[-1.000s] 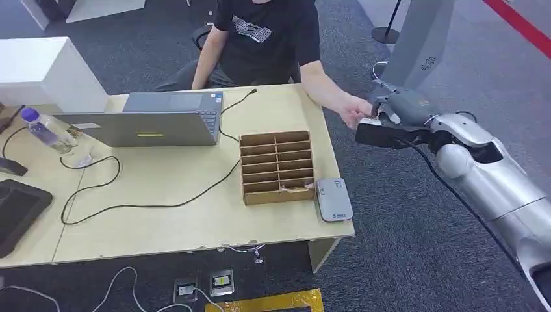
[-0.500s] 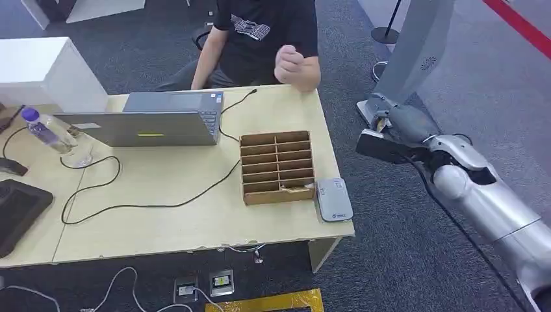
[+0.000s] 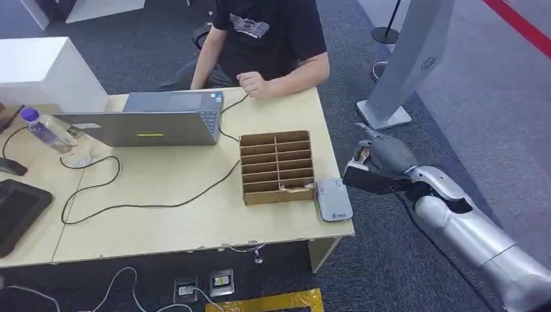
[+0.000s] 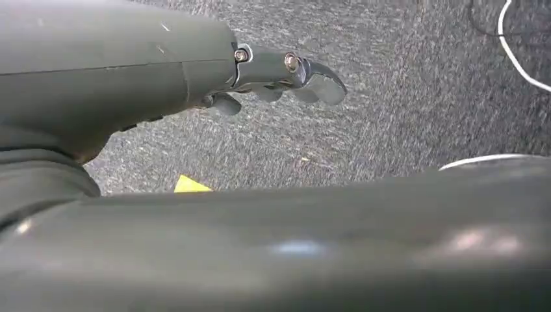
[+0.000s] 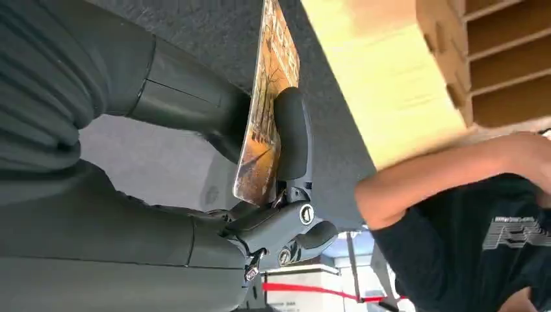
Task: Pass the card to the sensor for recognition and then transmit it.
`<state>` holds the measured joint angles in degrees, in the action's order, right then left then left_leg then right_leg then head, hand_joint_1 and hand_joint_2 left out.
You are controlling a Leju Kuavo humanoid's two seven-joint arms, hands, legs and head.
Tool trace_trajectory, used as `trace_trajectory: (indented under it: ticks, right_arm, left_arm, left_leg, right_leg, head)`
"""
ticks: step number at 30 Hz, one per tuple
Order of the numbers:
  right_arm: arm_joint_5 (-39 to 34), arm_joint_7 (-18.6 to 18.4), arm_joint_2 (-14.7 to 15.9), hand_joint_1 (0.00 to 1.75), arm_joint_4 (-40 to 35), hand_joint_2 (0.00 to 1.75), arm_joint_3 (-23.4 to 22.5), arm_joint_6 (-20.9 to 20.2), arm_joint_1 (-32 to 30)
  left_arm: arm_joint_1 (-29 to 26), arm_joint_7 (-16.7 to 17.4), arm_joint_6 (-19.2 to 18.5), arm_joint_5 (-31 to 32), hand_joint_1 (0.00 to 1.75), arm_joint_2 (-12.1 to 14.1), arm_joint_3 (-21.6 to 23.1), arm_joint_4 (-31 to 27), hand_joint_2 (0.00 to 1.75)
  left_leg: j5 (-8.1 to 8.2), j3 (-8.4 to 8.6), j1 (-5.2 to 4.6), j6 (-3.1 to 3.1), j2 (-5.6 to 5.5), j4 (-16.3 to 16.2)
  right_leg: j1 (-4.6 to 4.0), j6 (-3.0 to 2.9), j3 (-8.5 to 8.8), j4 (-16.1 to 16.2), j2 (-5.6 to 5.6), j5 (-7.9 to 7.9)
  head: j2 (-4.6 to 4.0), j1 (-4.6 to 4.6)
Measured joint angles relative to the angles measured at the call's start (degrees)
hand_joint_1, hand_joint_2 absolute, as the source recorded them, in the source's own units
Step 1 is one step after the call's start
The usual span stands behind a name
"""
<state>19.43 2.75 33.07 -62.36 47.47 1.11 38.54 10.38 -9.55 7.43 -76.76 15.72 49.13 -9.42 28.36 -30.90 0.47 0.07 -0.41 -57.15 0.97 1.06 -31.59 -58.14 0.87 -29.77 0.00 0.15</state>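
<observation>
My right hand (image 3: 382,158) hangs just off the table's right edge, a little beyond the grey card reader (image 3: 333,199) that lies flat at the table's near right corner. It pinches an orange printed card (image 5: 268,110) between thumb and fingers; an edge of the card (image 3: 360,155) pokes out on the hand's table side. The card is on edge, apart from the reader. My left hand (image 4: 279,75) hangs low over grey carpet and holds nothing.
A wooden slotted organiser (image 3: 277,167) stands next to the reader. A laptop (image 3: 156,118), cables and a water bottle (image 3: 43,130) lie further left. A person sits behind the table (image 3: 195,221), one hand (image 3: 252,83) resting on it. A grey pillar base (image 3: 383,116) stands beyond my right hand.
The person's hand drew back from my right hand to the table by the laptop. My right hand came down and nearer, toward the reader, with the card in it.
</observation>
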Motion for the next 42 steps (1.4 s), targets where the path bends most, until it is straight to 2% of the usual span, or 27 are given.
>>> trace_trajectory:
  ticks: [21,26,33,42]
  right_arm:
    - [2.47,3.95,-6.66,1.75,5.88,1.75,0.04,-0.35,-3.81]
    - [3.28,5.27,-7.89,1.75,9.31,1.75,0.09,2.05,-4.82]
    - [3.26,5.57,-9.51,1.75,12.82,1.75,0.11,2.29,-5.12]
    - [3.93,7.01,-11.52,1.75,17.13,1.75,-0.09,4.76,-5.5]
  left_arm:
    - [0.54,0.5,0.57,1.09,0.0,-0.04,0.02,0.0,0.0]
    - [0.21,0.52,0.52,1.0,0.0,0.26,0.02,0.0,0.0]
    - [0.02,0.52,0.48,1.01,0.0,0.37,0.02,0.0,0.0]
    - [-0.5,0.55,0.22,1.55,0.0,0.37,0.04,0.0,0.0]
  left_leg:
    - [0.0,0.01,0.0,0.0,0.01,0.0]
    - [0.0,-0.02,0.0,0.0,0.0,0.0]
    - [0.0,-0.03,0.0,0.0,0.01,0.0]
    - [0.0,0.05,0.0,-0.01,0.09,0.01]
  right_leg:
    - [0.0,0.0,-0.02,0.0,-0.03,0.0]
    - [0.0,0.0,-0.02,0.0,0.0,0.0]
    - [0.0,0.0,-0.05,0.0,-0.02,0.0]
    - [0.0,-0.01,-0.03,0.0,-0.14,0.0]
  head:
    - [0.0,0.0]
    - [0.0,0.0]
    - [0.0,0.0]
    - [0.0,0.0]
